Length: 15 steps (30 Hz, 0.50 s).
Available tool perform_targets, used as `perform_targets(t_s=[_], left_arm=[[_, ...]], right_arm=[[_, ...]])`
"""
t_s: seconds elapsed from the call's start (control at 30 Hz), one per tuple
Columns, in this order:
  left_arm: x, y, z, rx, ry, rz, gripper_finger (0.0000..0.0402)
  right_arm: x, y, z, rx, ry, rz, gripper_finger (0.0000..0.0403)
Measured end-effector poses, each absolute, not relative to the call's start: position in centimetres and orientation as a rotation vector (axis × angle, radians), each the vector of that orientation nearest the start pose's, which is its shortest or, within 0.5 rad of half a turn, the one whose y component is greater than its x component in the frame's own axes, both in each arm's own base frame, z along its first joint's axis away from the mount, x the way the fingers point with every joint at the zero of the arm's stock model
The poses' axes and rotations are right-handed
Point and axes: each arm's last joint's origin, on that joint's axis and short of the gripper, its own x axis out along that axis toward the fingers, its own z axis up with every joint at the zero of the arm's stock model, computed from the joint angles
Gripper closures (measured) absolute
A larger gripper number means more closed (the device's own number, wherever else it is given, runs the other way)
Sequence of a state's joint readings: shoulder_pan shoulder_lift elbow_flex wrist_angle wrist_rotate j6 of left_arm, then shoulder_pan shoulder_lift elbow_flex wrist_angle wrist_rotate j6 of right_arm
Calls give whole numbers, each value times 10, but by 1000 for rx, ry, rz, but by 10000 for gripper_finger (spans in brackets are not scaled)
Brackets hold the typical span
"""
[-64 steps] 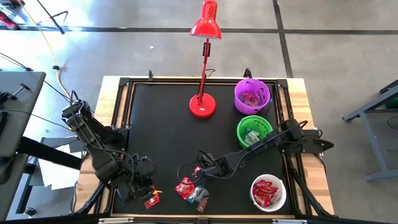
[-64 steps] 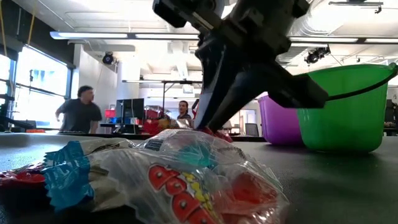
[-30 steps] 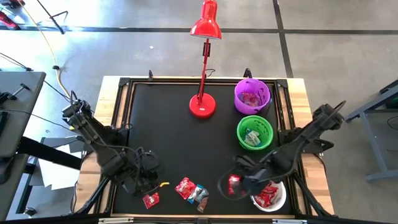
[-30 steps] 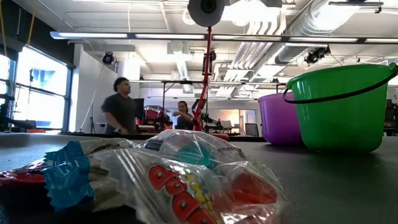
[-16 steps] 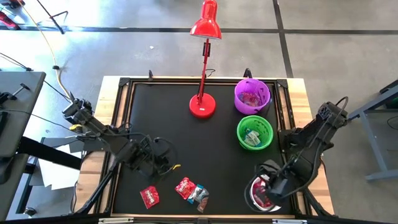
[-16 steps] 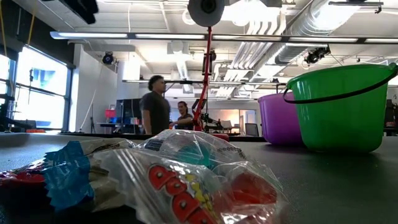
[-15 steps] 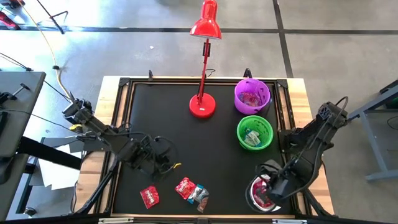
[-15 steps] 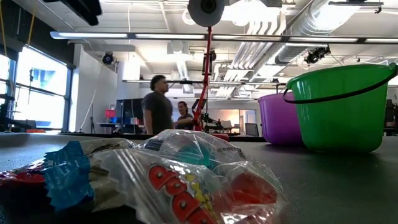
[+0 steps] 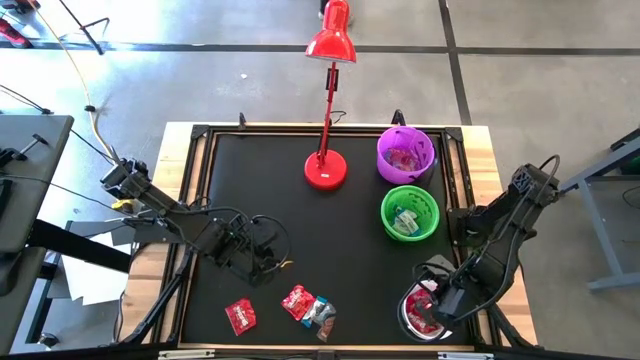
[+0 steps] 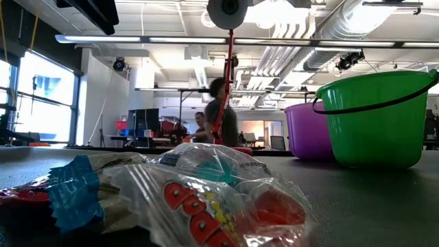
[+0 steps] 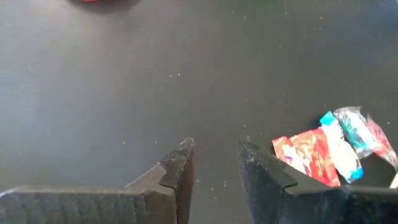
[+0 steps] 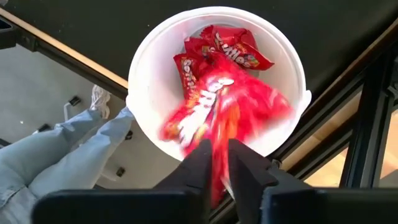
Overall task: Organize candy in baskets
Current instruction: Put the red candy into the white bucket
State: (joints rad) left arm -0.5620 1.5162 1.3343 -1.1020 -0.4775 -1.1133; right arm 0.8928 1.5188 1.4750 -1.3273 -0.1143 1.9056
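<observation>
step in hand: the right end effector (image 12: 216, 163) hangs straight over the white basket (image 12: 149, 50), letting a red candy (image 12: 233, 115) go into it; the wrapper is blurred, partly between the fingers and partly over the sweets already inside.
right end effector state: fingers only a sliver apart, with the red wrapper between them; whether it is gripped or already free i cannot tell.
doing it well: i judge the fingers should part fully while staying centred over the white basket, and lift only once the wrapper is clear, so it cannot cling and get dragged over the rim.
left end effector: the left end effector (image 11: 214, 163) hovers over bare black table (image 9: 300, 220), fingers apart and empty, with a red candy packet (image 11: 306, 155) and a blue-and-white candy (image 11: 340, 148) near it.
loose candy: a single red piece (image 9: 240, 316) and a small cluster (image 9: 309, 307) lie near the front edge of the table.
other baskets: the purple basket (image 9: 404, 154) and the green basket (image 9: 409, 212) stand on the right side, each holding sweets; a red lamp (image 9: 327, 168) stands beside the purple one.
change from half a second ago: the right arm has barely shifted over the white basket and its fingers have begun to part; the left arm has reached a little further inward over the table; a person in the room behind has walked to the right.
</observation>
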Motion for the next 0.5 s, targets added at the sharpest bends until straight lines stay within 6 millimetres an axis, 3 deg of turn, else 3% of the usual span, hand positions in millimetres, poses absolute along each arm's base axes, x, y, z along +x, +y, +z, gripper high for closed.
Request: perform_targets(t_s=[0.27, 0.5], left_arm=[[245, -145, 292, -379, 1014, 481, 293], [233, -163, 290, -380, 1130, 338, 293]], right_arm=[[170, 215, 322, 976, 1495, -594, 281], [188, 211, 324, 966, 1310, -511, 274]])
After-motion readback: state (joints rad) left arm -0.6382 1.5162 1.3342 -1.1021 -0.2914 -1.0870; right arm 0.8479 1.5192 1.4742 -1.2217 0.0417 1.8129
